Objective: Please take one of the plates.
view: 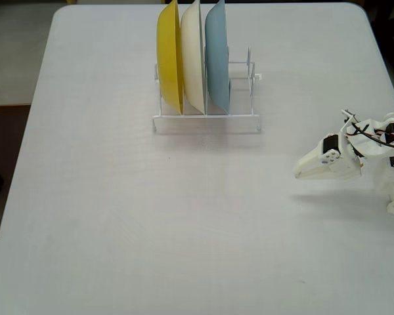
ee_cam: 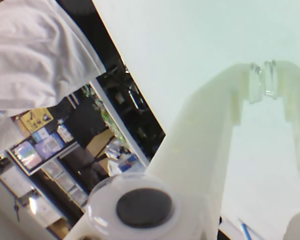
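Note:
Three plates stand on edge in a white wire rack (view: 240, 117) at the far middle of the table in the fixed view: a yellow plate (view: 169, 59) on the left, a cream plate (view: 193, 59) in the middle and a light blue plate (view: 217, 59) on the right. My gripper (view: 302, 173) hovers low near the table's right edge, well apart from the rack, with its tip pointing left. In the wrist view my gripper (ee_cam: 264, 80) is shut, its clear pads (ee_cam: 256, 82) meeting with nothing between them. No plate shows in the wrist view.
The white table (view: 151, 216) spreads wide in front of the rack. The arm's base and wires (view: 391, 141) sit at the right edge. In the wrist view, a white cloth (ee_cam: 35, 50) and room clutter (ee_cam: 65, 145) lie beyond the table edge.

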